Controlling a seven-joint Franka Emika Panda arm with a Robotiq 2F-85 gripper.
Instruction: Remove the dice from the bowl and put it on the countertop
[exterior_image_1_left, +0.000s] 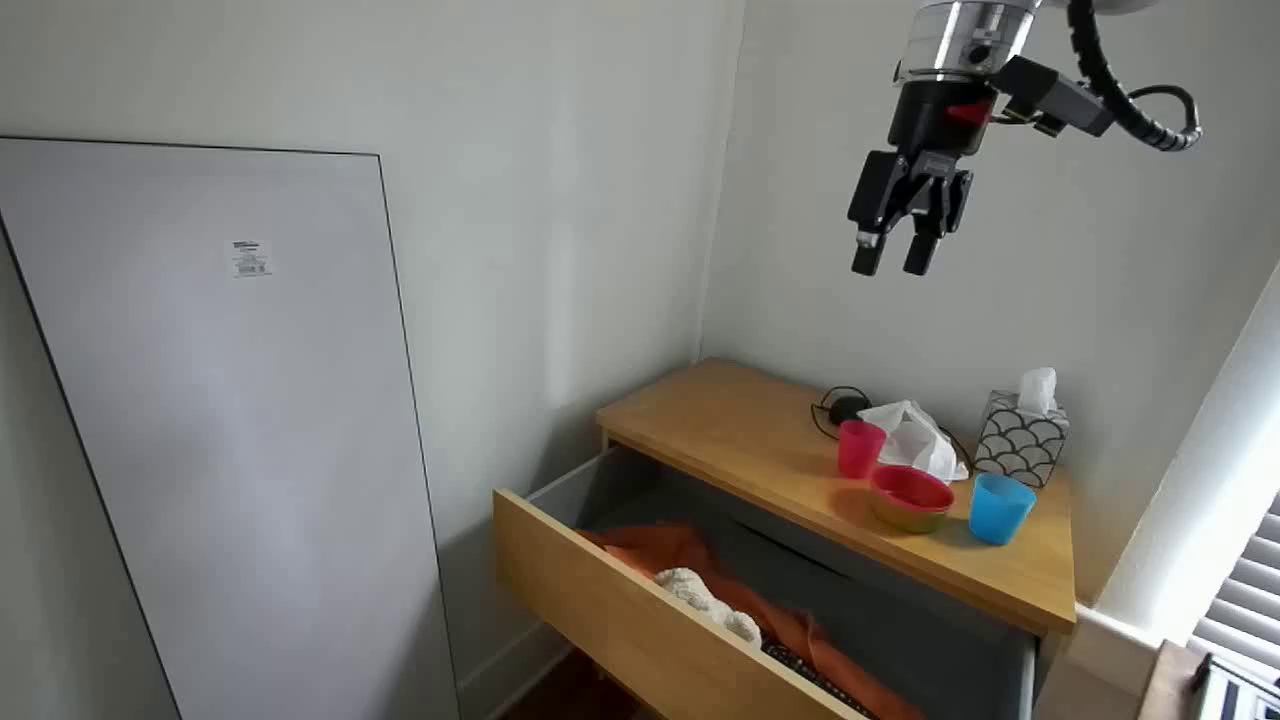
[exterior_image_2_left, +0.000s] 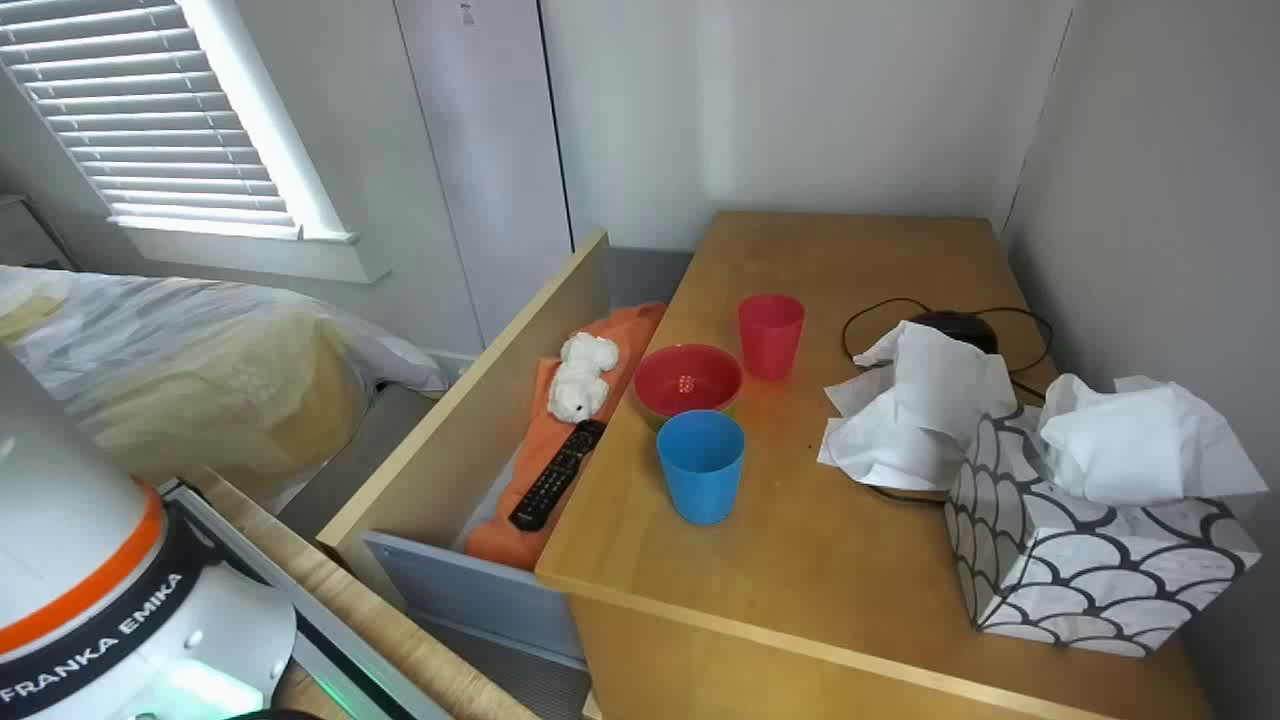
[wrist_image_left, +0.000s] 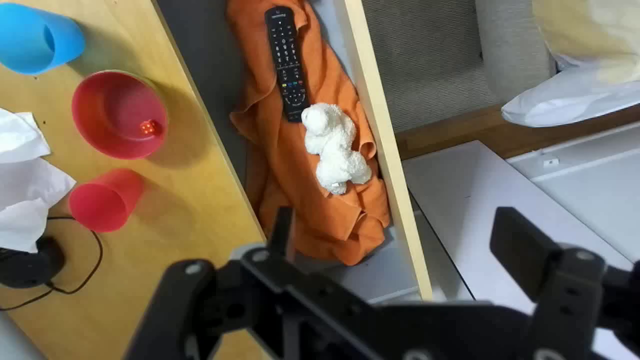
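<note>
Nearest, along the bottom of the wrist view, the tool (wrist_image_left: 396, 232) hangs released, its fingers wide apart; at upper left, the red dice (wrist_image_left: 147, 127) lies inside the red bowl (wrist_image_left: 91, 117) on the bench (wrist_image_left: 200, 205), between blue cup (wrist_image_left: 37, 42) and red cup (wrist_image_left: 106, 200)

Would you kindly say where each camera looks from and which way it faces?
In an exterior view, the camera sits before the open drawer, facing the countertop and wall corner; the gripper shows upper right, jaws apart.
In an exterior view, the camera looks along the countertop from the end with the tissue box; the robot's white arm shows lower left.
The wrist camera looks down at drawer and countertop; jaws stand apart below.
Both exterior views share the red bowl and blue cup.
</note>
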